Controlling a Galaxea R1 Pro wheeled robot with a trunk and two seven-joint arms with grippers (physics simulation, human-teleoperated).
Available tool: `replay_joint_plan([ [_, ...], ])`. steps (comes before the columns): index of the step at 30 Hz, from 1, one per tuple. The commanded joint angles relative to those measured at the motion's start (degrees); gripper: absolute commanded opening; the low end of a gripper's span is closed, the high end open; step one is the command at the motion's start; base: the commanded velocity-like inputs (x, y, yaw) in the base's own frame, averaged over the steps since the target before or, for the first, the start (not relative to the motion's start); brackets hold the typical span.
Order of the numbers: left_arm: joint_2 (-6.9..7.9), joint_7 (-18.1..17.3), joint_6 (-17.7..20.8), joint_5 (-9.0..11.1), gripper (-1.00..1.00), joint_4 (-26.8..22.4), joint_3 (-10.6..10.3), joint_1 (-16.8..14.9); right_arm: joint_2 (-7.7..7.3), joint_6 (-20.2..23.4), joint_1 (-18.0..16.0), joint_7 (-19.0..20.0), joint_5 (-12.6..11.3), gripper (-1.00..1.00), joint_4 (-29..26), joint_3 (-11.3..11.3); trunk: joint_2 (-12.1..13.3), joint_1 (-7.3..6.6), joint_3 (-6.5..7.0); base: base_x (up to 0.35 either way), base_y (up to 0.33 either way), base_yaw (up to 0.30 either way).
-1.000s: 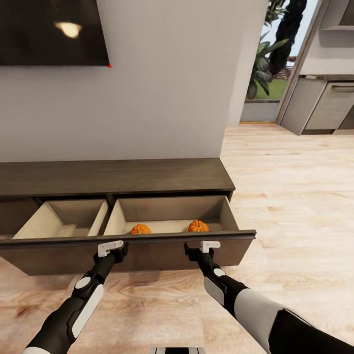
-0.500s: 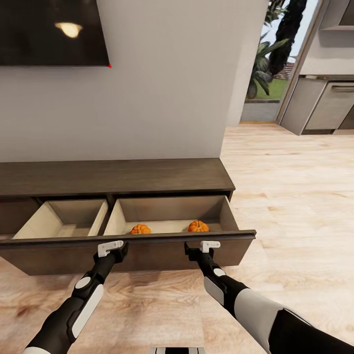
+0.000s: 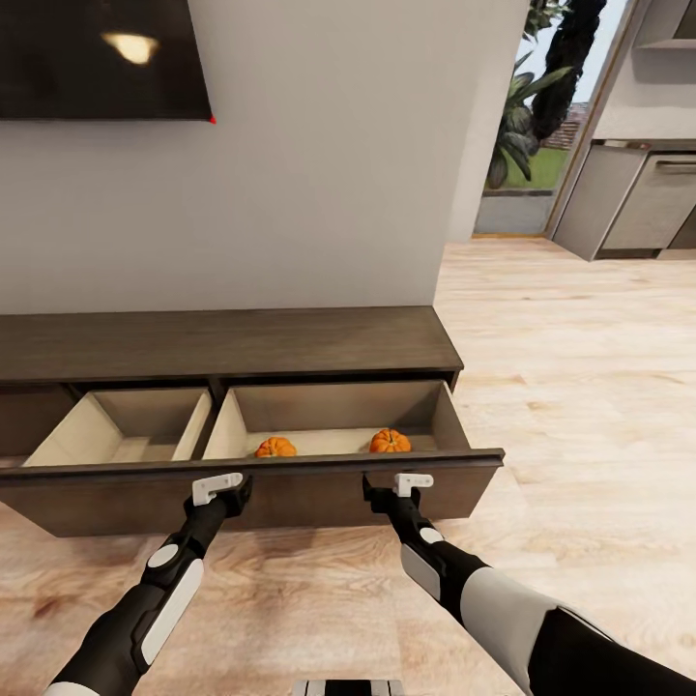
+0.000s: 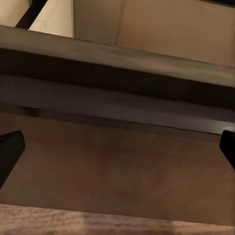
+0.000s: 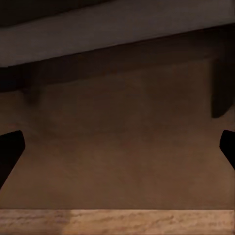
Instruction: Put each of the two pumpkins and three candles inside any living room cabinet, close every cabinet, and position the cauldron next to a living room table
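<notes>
The long dark brown cabinet stands against the wall with its wide drawer pulled out. Two orange pumpkins sit in the drawer's right compartment, close behind the drawer front. The left compartment looks bare. My left gripper and right gripper are both at the drawer front, just below its top edge. In the left wrist view the gripper is open, facing the dark panel; the right wrist view shows the right gripper open too.
A dark TV hangs on the wall above the cabinet. Light wooden floor stretches to the right toward grey kitchen cupboards and a doorway with plants.
The scene behind the grippers has shifted up by a few pixels, so the camera moved slightly. The drawer and pumpkins keep their places relative to each other.
</notes>
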Motion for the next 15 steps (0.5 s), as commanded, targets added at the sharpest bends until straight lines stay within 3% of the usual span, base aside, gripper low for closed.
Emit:
replay_joint_plan([
  [1,0.08,0.49,0.16,0.48,1.0,-0.1,-0.25,-0.02,0.0,-0.2,-0.05,-0.28,-0.34,1.0,0.0,0.49,-0.03,0.01,-0.27,0.0,0.0,0.0],
  [15,0.08,0.49,0.16,0.48,1.0,-0.1,-0.25,-0.02,0.0,-0.2,-0.07,-0.28,-0.25,1.0,0.0,0.49,-0.21,0.35,-3.15,0.0,0.0,0.0],
])
